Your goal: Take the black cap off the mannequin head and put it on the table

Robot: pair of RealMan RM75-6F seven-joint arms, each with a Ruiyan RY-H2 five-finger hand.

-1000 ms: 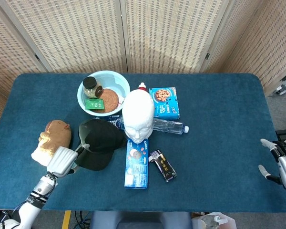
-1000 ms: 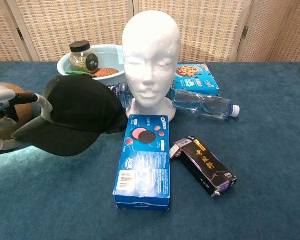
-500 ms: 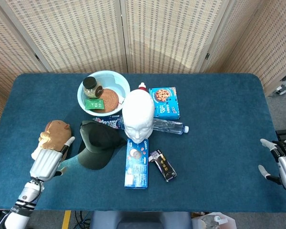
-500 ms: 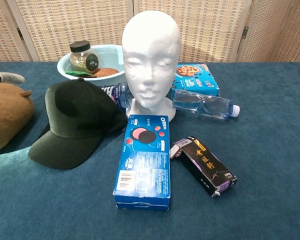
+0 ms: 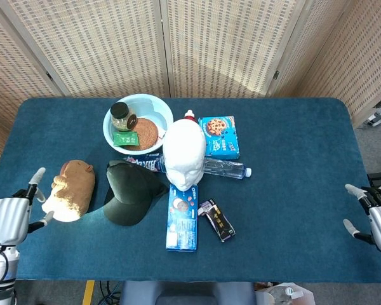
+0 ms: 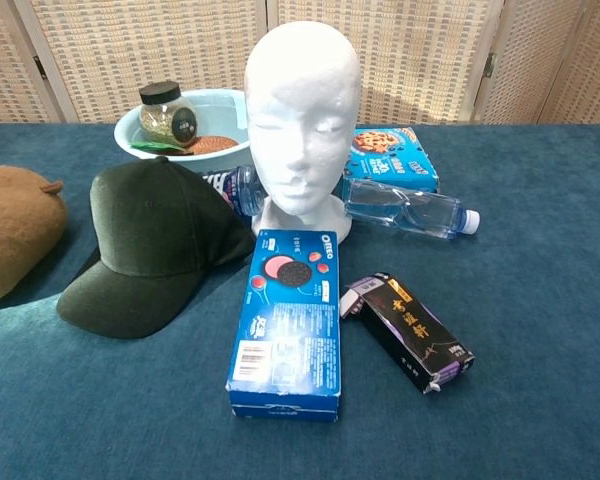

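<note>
The black cap (image 5: 132, 194) (image 6: 150, 243) lies flat on the blue table (image 5: 292, 165), brim toward the front edge, just left of the white mannequin head (image 5: 183, 154) (image 6: 302, 118), which is bare. My left hand (image 5: 10, 214) is at the table's front left corner, well clear of the cap, fingers spread and empty. My right hand (image 5: 376, 220) hangs off the table's right edge, fingers apart, holding nothing. Neither hand shows in the chest view.
A brown plush toy (image 5: 72, 189) (image 6: 12, 228) lies left of the cap. An Oreo box (image 5: 182, 216), a dark packet (image 5: 216, 220), a water bottle (image 5: 225, 168), a cookie box (image 5: 218, 136) and a light blue bowl (image 5: 117, 119) holding a jar surround the mannequin head.
My left hand let go of the cap's brim and drew back left to the table's corner. The cap settled flat on the table. The right hand stayed put.
</note>
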